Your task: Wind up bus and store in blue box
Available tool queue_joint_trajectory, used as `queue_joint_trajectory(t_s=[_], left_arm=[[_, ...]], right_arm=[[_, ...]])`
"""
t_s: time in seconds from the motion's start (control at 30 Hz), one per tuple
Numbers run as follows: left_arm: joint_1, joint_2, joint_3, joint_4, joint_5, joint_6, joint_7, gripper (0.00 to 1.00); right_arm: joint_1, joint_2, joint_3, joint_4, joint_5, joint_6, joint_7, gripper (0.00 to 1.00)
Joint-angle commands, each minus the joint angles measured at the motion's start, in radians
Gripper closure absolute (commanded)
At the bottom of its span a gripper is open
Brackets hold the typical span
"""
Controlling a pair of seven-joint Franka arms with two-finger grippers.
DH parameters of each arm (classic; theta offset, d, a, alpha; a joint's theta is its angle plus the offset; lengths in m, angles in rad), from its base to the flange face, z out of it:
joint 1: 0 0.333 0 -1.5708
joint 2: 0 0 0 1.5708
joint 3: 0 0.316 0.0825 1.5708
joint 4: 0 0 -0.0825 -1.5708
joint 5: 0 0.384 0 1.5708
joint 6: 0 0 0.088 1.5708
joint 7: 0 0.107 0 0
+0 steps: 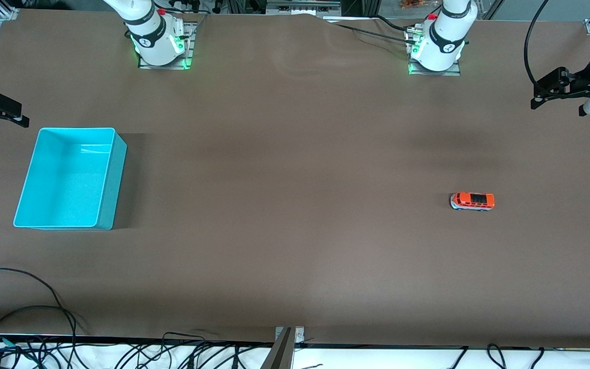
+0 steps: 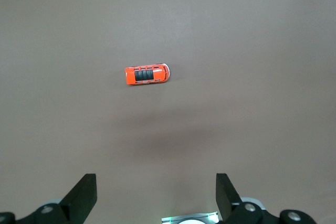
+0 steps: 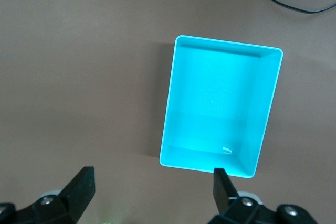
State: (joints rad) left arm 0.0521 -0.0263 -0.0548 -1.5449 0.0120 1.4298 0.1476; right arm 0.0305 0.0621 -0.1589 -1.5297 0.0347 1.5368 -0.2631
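The small orange-red bus [image 1: 472, 201] stands on its wheels on the brown table toward the left arm's end; it also shows in the left wrist view [image 2: 147, 74]. The blue box [image 1: 113, 179] stands empty toward the right arm's end and also shows in the right wrist view [image 3: 218, 103]. My left gripper [image 1: 543, 95] is open and empty, held high near the table's end, well apart from the bus; its own view shows the bus on the table below. My right gripper [image 1: 5, 115] is open and empty, raised beside the box's end; its own view shows it [image 3: 154, 187] there too.
The two arm bases [image 1: 159, 46] [image 1: 436, 51] stand at the table's edge farthest from the front camera. Black cables [image 1: 28, 307] lie at the nearest edge toward the right arm's end. A metal bracket [image 1: 285, 343] sits at the middle of the nearest edge.
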Motion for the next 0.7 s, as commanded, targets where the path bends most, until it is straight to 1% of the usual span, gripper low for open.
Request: queue_joint_trajectory(t_s=[0.0, 0.23, 0.33, 0.4, 0.67], left_arm=[[0.008, -0.001, 0.001, 0.000, -0.004, 0.008, 0.015, 0.00], [0.008, 0.000, 0.001, 0.000, -0.003, 0.012, 0.006, 0.00], [0.008, 0.034, 0.004, 0.000, 0.006, 0.012, 0.006, 0.00], [0.008, 0.066, 0.003, -0.001, 0.043, 0.008, 0.007, 0.00], [0.008, 0.074, 0.006, 0.017, 0.062, 0.009, 0.020, 0.00]], right_arm=[[-0.001, 0.004, -0.002, 0.022, 0.010, -0.014, 0.008, 0.00], [-0.001, 0.005, -0.001, 0.022, 0.011, -0.014, 0.010, 0.00], [-0.001, 0.004, -0.001, 0.022, 0.010, -0.014, 0.010, 0.00], [-0.001, 0.004, -0.001, 0.022, 0.013, -0.014, 0.010, 0.00], [-0.001, 0.004, -0.001, 0.022, 0.011, -0.014, 0.010, 0.00]])
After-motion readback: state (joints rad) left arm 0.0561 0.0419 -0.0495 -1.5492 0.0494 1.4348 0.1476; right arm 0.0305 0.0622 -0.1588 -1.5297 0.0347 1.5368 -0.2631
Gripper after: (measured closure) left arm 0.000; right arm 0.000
